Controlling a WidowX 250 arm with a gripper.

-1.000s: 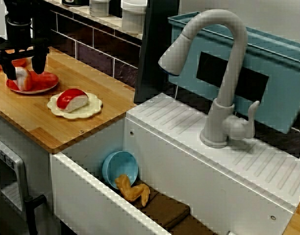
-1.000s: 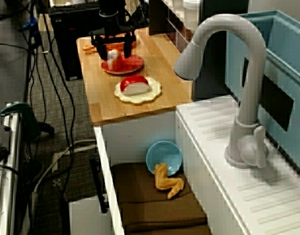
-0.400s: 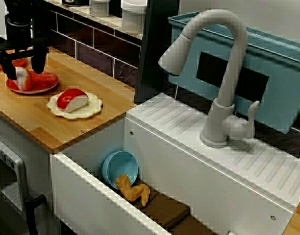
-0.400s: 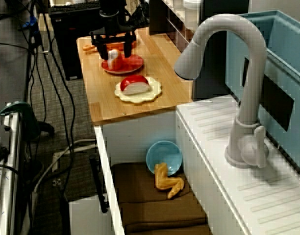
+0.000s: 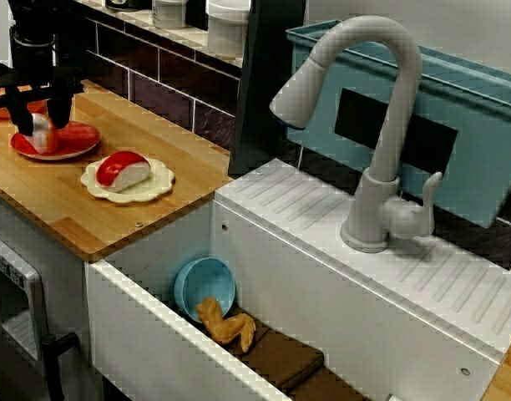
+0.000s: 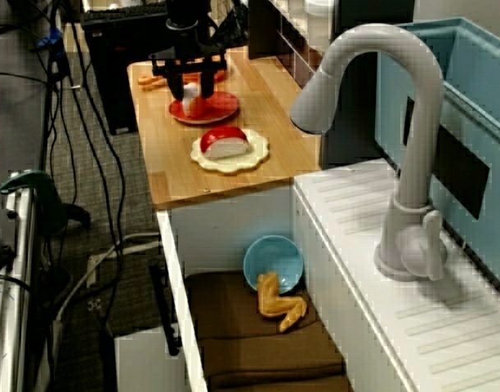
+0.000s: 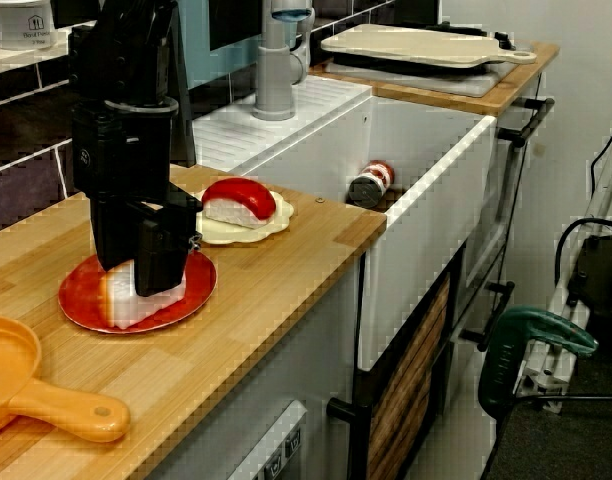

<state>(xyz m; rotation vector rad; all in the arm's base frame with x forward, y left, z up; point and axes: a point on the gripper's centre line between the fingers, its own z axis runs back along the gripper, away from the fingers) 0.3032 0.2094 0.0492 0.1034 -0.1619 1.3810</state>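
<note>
Bench-end view: the black two-fingered gripper (image 7: 136, 272) points straight down over the round red plate (image 7: 81, 312). Its fingers stand either side of the red-and-white sushi-shaped piece (image 7: 121, 305), which sits on that plate directly beneath it. Whether they clamp the piece or merely flank it, I cannot tell. The gripper also hides the piece's long axis. Toward the white sink (image 7: 431, 140), a second red-topped piece (image 7: 238, 200) lies on a cream scalloped plate (image 7: 274, 222), near but apart. An orange pan (image 7: 11, 365) lies on the opposite side. Bare wooden bench (image 7: 246, 300) runs to the front edge nearby.
</note>
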